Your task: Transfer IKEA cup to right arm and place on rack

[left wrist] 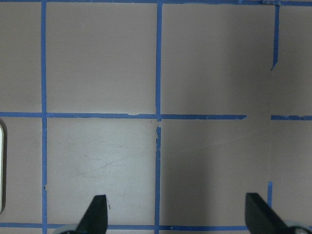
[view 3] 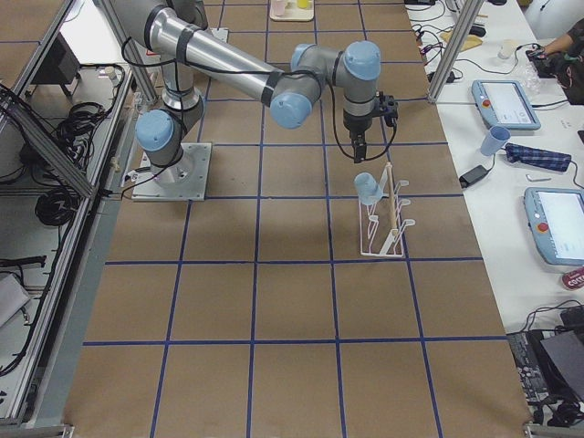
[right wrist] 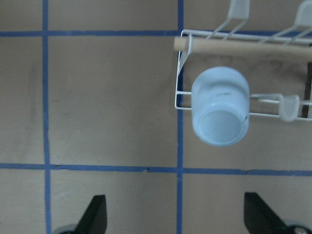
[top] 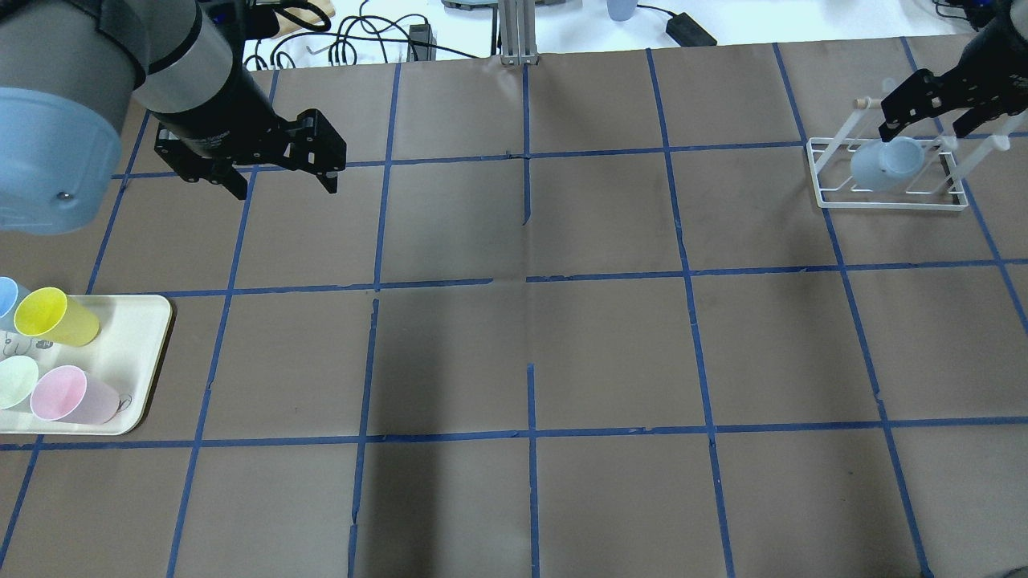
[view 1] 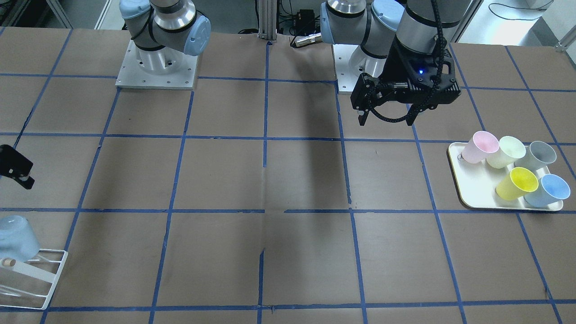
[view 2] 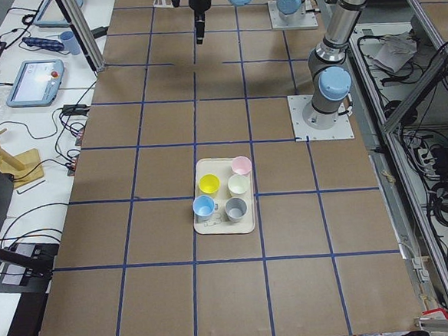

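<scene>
Logged small pale-blue tapered plastic cup (right wrist: 219,107) inverted on white wire drying rack (top: 887,206), 2 o'clock on table (top: 610,353) from overhead. Found right hand (right wrist: 175,207) above it, fingers apart, empty; left hand (view 1: 387,116) likewise apart, empty. Counted on cream tray (view 1: 477,189), 8 o'clock: pink cup (view 1: 480,146), pale-green cup (view 1: 506,151), grey cup (view 1: 537,155), yellow cup (view 1: 517,183), blue cup (view 1: 547,190).

L tool (view 1: 387,119) & R tool (right wrist: 175,217) both point down, jaws wide apart, nothing held.
</scene>
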